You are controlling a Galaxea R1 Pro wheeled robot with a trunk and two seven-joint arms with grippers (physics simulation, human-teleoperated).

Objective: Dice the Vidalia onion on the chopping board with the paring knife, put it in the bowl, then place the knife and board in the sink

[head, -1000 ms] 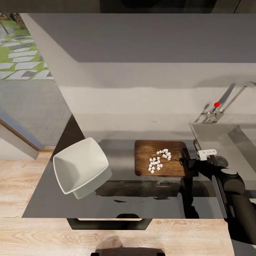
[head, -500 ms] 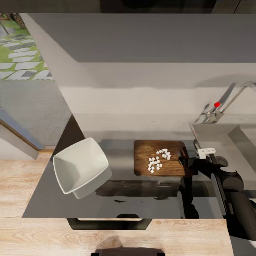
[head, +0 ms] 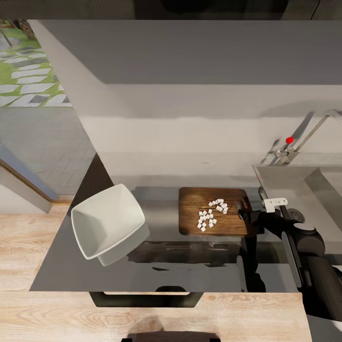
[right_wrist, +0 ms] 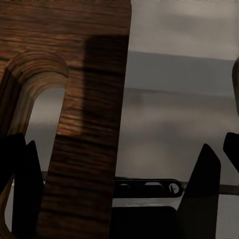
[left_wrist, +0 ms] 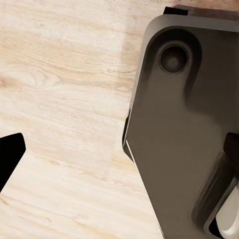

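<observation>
Dark glossy tabletop runs from its bare left end to the sink at its right end. Toward the left end sits the bowl, white and vacant. Right of it, midway along, the chopping board lies flat, long axis running along the tabletop, diced onion heaped on its middle. At the board's right, handle-slot end is the right end effector, fingers apart and straddling the strip of wood beside the slot, not yet closed. This arm is clearly the nearer; the bowl lies well apart to the left. Left end effector: its state I cannot tell
</observation>
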